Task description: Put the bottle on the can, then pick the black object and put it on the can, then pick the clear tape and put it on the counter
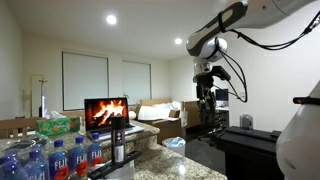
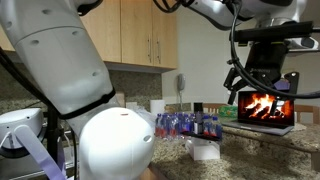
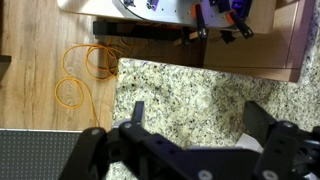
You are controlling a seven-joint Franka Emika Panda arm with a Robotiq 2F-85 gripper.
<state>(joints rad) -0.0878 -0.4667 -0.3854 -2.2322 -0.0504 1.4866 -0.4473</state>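
Overhead, the hand [image 3: 197, 118] hangs spread above the speckled granite tabletop [image 3: 180, 85]; the slim dark bottle [image 1: 118, 141] stands beside clear water bottles [image 1: 60, 158], blue labels seemingly reading FIJI.

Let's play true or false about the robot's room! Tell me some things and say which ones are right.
1. The laptop shows a fire on its screen. True.
2. The gripper is holding the dark bottle. False: in the wrist view the gripper is open and empty, above the granite counter.
3. An orange cable lies on the wooden floor. True.
4. The water bottles have red labels. False: their labels are blue.
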